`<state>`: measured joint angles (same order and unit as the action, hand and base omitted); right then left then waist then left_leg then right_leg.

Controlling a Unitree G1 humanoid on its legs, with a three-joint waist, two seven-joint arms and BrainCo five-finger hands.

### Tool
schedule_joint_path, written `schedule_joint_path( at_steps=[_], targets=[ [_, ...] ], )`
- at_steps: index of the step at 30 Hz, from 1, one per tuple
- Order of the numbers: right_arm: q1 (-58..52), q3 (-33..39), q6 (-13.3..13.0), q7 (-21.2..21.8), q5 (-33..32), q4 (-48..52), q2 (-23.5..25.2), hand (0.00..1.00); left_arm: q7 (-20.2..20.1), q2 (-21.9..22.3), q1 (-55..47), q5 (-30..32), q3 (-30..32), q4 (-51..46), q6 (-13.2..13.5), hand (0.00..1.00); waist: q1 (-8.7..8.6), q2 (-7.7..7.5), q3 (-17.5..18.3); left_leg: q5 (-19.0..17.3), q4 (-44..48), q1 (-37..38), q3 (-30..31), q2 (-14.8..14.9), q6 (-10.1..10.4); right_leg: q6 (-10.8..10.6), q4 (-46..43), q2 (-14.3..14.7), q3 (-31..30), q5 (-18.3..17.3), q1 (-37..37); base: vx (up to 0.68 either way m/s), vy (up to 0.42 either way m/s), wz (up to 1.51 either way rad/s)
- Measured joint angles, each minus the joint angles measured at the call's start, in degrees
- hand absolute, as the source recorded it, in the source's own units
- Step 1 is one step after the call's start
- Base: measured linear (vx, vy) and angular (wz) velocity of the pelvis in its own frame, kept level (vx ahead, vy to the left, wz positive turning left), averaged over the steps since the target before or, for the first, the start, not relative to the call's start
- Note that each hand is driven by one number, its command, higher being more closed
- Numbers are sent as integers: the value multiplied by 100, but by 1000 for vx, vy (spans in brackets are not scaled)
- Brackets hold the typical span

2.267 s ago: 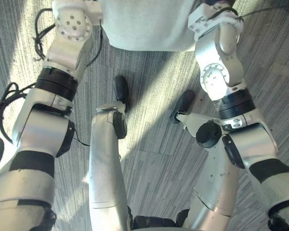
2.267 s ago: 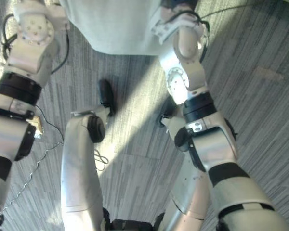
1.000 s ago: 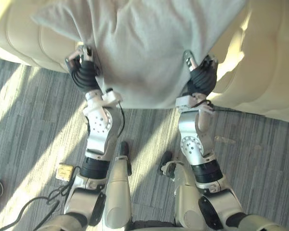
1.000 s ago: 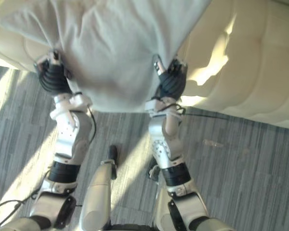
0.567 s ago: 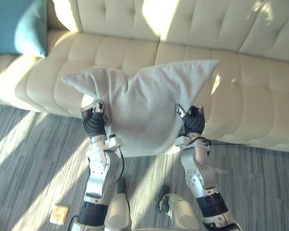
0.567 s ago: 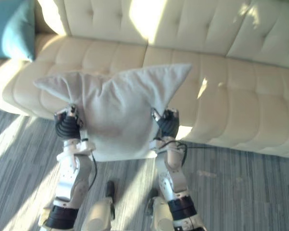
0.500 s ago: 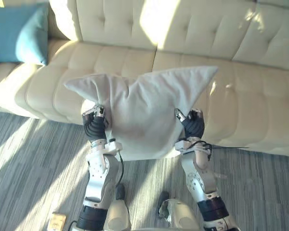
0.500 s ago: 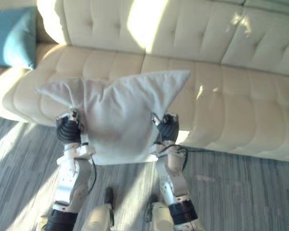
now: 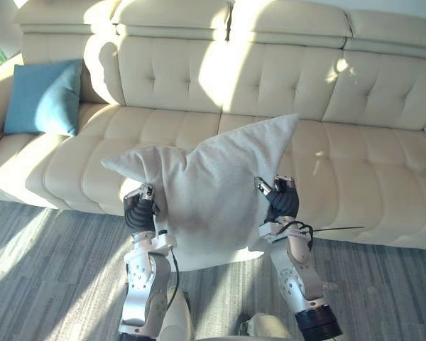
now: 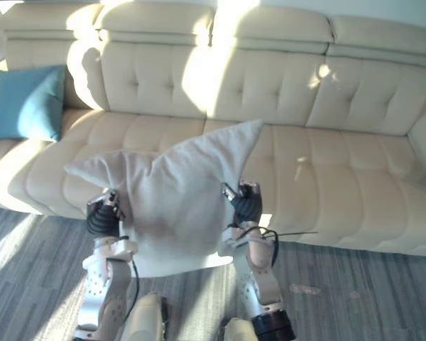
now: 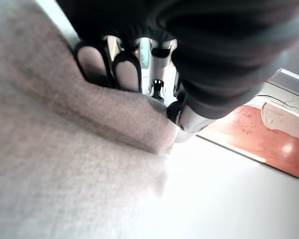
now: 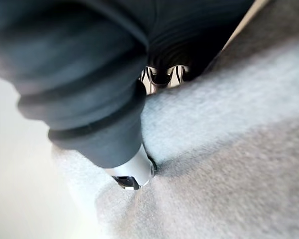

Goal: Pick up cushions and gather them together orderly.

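Left eye view shows the robot holding a grey cushion (image 9: 213,192) up between both hands, in front of the near edge of a cream sofa (image 9: 355,163) and above the grey carpet (image 9: 42,263). The left hand (image 9: 138,212) grips the cushion's left side and the right hand (image 9: 280,201) its right side. In the wrist views the fingers (image 11: 127,73) and thumb of each hand curl into the fabric, pinching it. A blue cushion (image 9: 42,97) leans at the sofa's far left end, well apart.
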<state>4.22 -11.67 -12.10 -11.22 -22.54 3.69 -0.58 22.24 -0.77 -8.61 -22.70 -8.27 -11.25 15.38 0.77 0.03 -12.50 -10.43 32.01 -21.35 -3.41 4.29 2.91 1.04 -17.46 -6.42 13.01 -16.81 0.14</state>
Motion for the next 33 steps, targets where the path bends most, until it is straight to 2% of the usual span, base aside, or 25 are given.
schedule_joint_path(
  at_steps=[2,3,4,5,7,9,10,11,12,13,15,17,18,19,20,21,22,23,24,25,26,27,29,32,33],
  targets=[
    [45,2,-14,0,0,2,-43,100,0,-16,-7,0,0,0,-6,100,38,81,60,248,-975,-56,76,-179,-32,-208,-30,-30,-115,-105,20,294,183,-55],
    [29,2,-6,-4,0,-19,-74,100,3,-14,-37,4,-4,-3,-13,100,133,118,127,895,-1276,86,73,-182,-88,-381,-125,0,-305,-210,36,404,197,-66],
    [-10,-6,48,-8,2,-86,-25,100,7,-97,-76,3,-12,-7,-43,100,164,-58,193,902,-1092,151,-110,-278,-266,-487,-139,-116,-519,-236,108,531,241,-58],
    [-40,-7,89,-8,5,-85,-34,100,7,-118,-115,4,-18,-60,-62,100,159,-201,319,642,-839,114,-243,-396,-404,-567,-102,-290,-651,-266,203,457,184,-37],
    [-13,-10,90,-6,8,-85,-17,100,7,-120,-105,5,-21,-100,-60,100,176,-291,376,288,-590,173,-396,-488,-504,-627,-401,-437,-779,-275,169,373,156,-22],
    [-15,-9,116,-4,25,-139,15,100,7,-156,-130,5,-22,-90,-92,100,174,-292,373,-46,-523,553,-516,-552,-600,-803,-1810,-616,-906,-49,-231,356,151,-23],
    [-9,-9,116,-4,63,-236,34,100,7,-219,-135,4,-22,-90,-113,100,170,-298,356,-190,-547,826,-523,-574,-639,-704,-2619,-716,-909,240,-494,395,138,-22],
    [-13,-10,117,-3,163,-346,55,100,7,-300,-144,5,-21,-90,-120,100,157,-293,344,-336,-589,1181,-530,-565,-689,-600,-3399,-763,-885,230,-708,371,85,-17],
    [-10,-21,117,5,236,-465,55,100,7,-327,-145,14,-18,-92,-107,100,129,-270,349,-519,-701,1549,-537,-504,-778,-395,-3893,-735,-717,110,-939,303,36,-15],
    [-11,-37,120,5,236,-505,55,100,7,-318,-144,16,-18,-98,-85,100,128,-216,349,-551,-797,1732,-544,-452,-767,-302,-3913,-693,-584,48,-1104,282,-1,-14],
    [-1,-93,125,13,236,-510,57,100,7,-317,-136,19,-11,-123,-9,100,113,-198,382,-552,-1046,2051,-550,-283,-681,-189,-3343,-477,-192,-42,-1488,271,-47,-8],
    [38,-114,126,56,233,-511,53,100,7,-321,-135,16,17,-129,18,100,77,-261,422,-610,-1198,2247,-532,-207,-526,-165,-2315,-233,-55,22,-1780,313,-107,1],
    [68,-115,126,92,230,-512,50,100,7,-325,-137,15,41,-124,9,100,18,-308,451,-671,-1264,2367,-530,-202,-421,-164,-1385,-40,-62,314,-1792,256,-111,4],
    [76,-116,126,112,229,-511,50,100,6,-332,-137,14,47,-122,7,100,-14,-351,481,-707,-1295,2416,-523,-234,-360,-120,-985,8,-75,536,-1785,351,-157,13],
    [82,-114,125,126,228,-510,48,100,2,-359,-132,13,45,-117,6,100,-59,-489,550,-822,-1284,2513,-446,-341,-211,34,-457,69,-205,1121,-1695,372,-199,30],
    [75,-83,126,141,220,-517,-22,100,-6,-288,-120,14,27,-14,1,100,-118,-349,536,-948,-1244,2593,-292,-271,-137,154,-472,168,-288,1441,-1584,443,-219,38],
    [11,-38,125,144,217,-500,-118,100,-7,-205,-127,14,-30,47,-28,100,-143,-94,595,-967,-1201,2609,-163,-61,-94,179,-321,339,-173,1382,-1411,361,-181,35],
    [-16,-14,124,147,210,-476,-171,100,-21,-181,-126,13,-54,51,-33,100,-144,0,646,-961,-1129,2546,-107,24,-82,230,-254,396,-75,1327,-1388,366,-169,31],
    [-29,48,122,161,183,-455,-208,100,-115,-167,-99,12,-68,57,-39,100,-166,52,629,-888,-857,2461,-54,114,41,275,-163,450,27,1279,-1265,353,-202,32],
    [-71,85,126,161,167,-454,-208,100,-157,-152,-104,12,-81,62,-56,100,-173,61,623,-808,-490,2333,-56,156,169,327,-58,489,97,1244,-1111,412,-235,38],
    [-173,106,133,161,163,-415,-205,100,-228,-75,-134,9,-69,68,-88,100,-147,55,583,-618,429,2047,-60,317,250,386,135,559,112,1198,-768,383,-189,22],
    [-327,106,136,161,163,-271,-182,100,-266,-36,-186,10,-77,66,-87,100,-64,46,579,-647,1084,1823,-96,450,221,421,211,599,115,1120,-491,310,-123,10],
    [-568,94,131,181,165,194,-163,100,-353,7,-241,9,-96,59,-62,100,-10,28,586,-716,1490,1475,-79,595,107,455,263,589,142,970,-263,217,-79,-4],
    [-553,173,111,190,169,419,-161,100,-435,-1,-243,9,-102,60,-108,100,-1,11,579,-781,723,1131,-29,628,-17,403,289,476,52,891,-212,136,9,-11],
    [-552,254,107,190,174,424,-165,100,-475,2,-245,12,-127,61,-138,100,-14,16,583,-750,14,1171,177,536,-13,334,284,425,-27,881,-212,96,94,-26]
  ],
)
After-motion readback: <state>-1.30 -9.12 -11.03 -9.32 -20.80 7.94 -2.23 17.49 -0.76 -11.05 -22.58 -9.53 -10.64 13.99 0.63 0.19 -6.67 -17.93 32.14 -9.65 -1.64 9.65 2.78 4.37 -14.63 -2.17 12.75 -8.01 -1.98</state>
